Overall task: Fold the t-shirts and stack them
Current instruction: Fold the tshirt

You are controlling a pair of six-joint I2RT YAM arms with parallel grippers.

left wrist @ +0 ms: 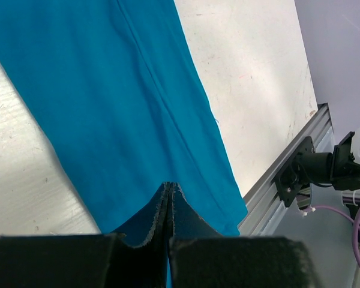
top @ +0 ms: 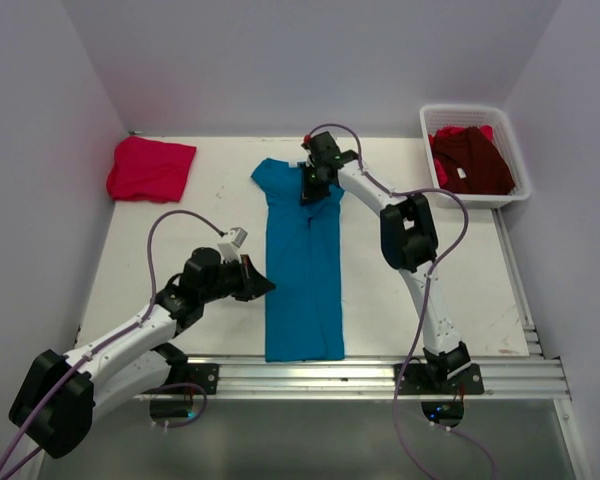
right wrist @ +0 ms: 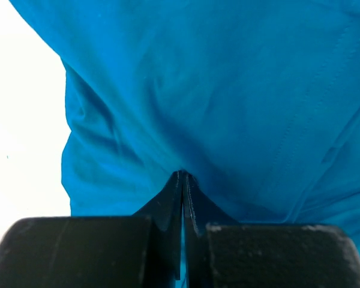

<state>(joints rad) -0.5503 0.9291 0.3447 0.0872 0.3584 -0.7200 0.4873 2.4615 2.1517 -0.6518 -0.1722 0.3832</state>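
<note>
The teal-blue t-shirt (top: 302,270) lies in the middle of the counter (top: 200,220), folded into a long narrow strip running from the upper centre of the top view down to the rail at the near edge. The left gripper (top: 265,287) sits at the strip's left edge, low in the frame. In its wrist view its fingers (left wrist: 162,210) are pressed together and empty, above the teal cloth. The right gripper (top: 310,190) is at the strip's far end, its jaws closed on a fold of the same shirt. The pinkish-red t-shirt (top: 150,168) lies folded at upper left. The dark maroon t-shirt (top: 475,160) lies in the white basket (top: 425,125) at upper right.
</note>
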